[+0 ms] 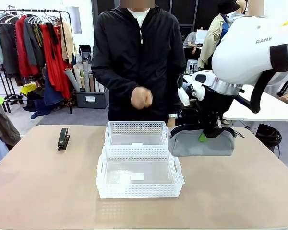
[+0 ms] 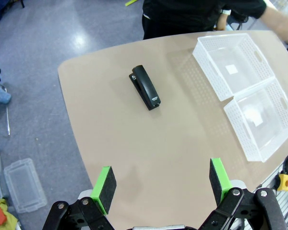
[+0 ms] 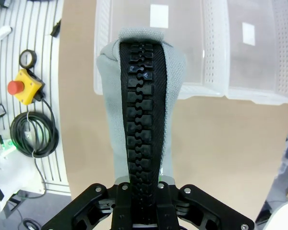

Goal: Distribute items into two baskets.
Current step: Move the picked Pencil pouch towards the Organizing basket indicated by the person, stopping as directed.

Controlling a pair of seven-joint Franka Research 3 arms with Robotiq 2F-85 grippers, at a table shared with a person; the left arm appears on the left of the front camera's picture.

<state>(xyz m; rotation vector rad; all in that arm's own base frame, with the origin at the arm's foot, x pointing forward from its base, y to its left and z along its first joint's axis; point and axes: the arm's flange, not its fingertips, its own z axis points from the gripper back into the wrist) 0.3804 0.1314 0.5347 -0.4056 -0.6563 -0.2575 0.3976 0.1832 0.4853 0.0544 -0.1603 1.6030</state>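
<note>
Two baskets (image 1: 139,194) sit centred; right gripper (image 1: 202,137) clamps the pouch (image 1: 201,147) at their 3 o'clock, stapler (image 1: 63,139) at 9; left gripper (image 2: 162,184) gapes wide.

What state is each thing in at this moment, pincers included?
Grey rectangular fabric pouch: zipped shut, gripped along its zipper by the right pincer.
Small black stapler: closed, lying flat on the table, untouched.
Near white lattice plastic basket: upright, empty.
Far white lattice plastic basket: upright, empty.
Left pincer: open, above the table.
Right pincer: shut on the pouch.
</note>
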